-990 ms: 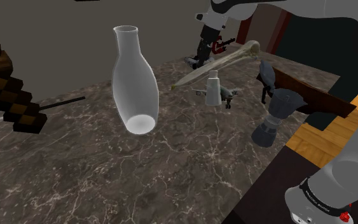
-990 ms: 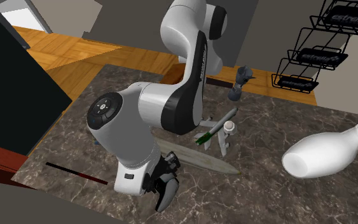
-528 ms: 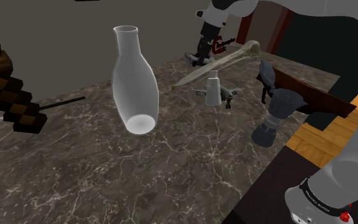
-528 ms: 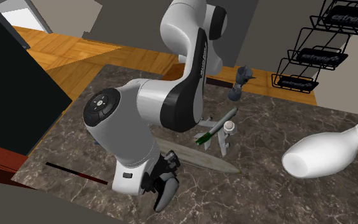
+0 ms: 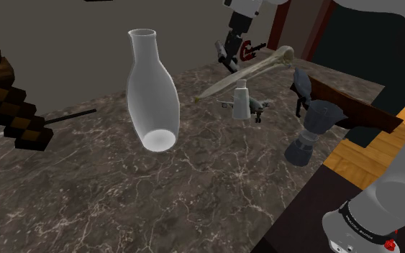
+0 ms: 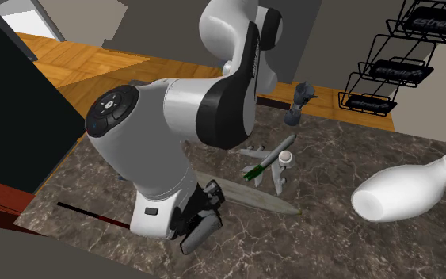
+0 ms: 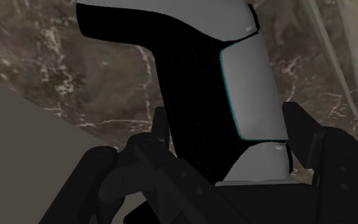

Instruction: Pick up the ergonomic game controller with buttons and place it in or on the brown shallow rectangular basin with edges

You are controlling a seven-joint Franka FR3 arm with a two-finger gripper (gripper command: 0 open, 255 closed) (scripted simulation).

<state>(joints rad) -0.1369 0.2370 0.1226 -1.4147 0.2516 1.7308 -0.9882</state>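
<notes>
- Far left of the shoulder view: a stepped wooden piece (image 5: 14, 118), dark brown, sat at the edge of the marbled counter (image 5: 215, 180).
- A thin dark rod (image 5: 71, 115) lay flat just beside it, its far tip aimed toward the vase.
- The white vase (image 5: 152, 93) stood upright on its base, narrow neck pointing up. It was well apart from the other things. In the second exterior view it (image 6: 407, 190) stood at the right.
- Near the counter's far edge the hand (image 5: 231, 54) hung clear of the surface, clamped around the controller (image 5: 226, 61).
- Wrist view: the controller (image 7: 203, 95), black with a pale grey panel, sat between the black fingers (image 7: 301, 130), both pressed against it. The hand's (image 7: 228, 118) opening was narrow.
- Second exterior view: the controller (image 6: 197, 235) hung under the hand (image 6: 201, 222), low over the counter.
- A long pale object (image 5: 244, 72), knobbed at one end, ran slantwise just beside the hand.
- A small white bottle (image 5: 241, 100) stood upright against a grey toy plane (image 5: 260, 108). I could not tell whether they touched.
- A dark grey pot (image 5: 310, 129) stood near the counter's right edge.
- The brown basin (image 5: 352, 108), shallow and rimmed, lay just beyond the pot, well apart from the controller.
- Lower right: the black stand (image 5: 301, 215).
</notes>
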